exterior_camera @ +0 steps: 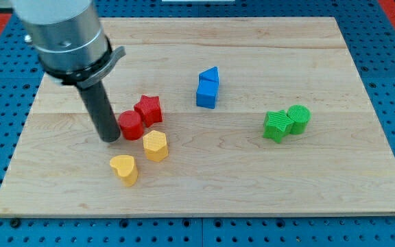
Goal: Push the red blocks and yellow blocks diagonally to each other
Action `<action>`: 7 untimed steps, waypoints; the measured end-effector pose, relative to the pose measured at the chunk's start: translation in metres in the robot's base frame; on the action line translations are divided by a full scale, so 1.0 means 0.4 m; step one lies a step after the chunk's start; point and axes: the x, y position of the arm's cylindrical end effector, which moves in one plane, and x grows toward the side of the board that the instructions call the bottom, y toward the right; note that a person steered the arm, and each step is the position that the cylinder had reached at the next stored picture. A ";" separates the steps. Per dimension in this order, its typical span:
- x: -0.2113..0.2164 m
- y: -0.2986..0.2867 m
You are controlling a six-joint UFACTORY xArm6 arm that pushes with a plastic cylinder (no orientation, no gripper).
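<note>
My tip (108, 138) rests on the board touching the left side of the red cylinder (130, 125). The red cylinder sits against the lower left of the red star (148, 108). The yellow hexagon block (155, 145) lies just below and right of the red cylinder. The yellow heart block (124, 169) lies below and left of the hexagon, below my tip.
A blue cube with a blue triangle block behind it (208, 88) sits right of centre. A green star (276, 126) and a green cylinder (298, 118) touch at the view's right. The wooden board (252, 192) lies on a blue pegboard.
</note>
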 end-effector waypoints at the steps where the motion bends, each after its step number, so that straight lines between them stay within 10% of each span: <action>1: -0.002 -0.058; 3: 0.228 -0.048; 7: 0.235 0.133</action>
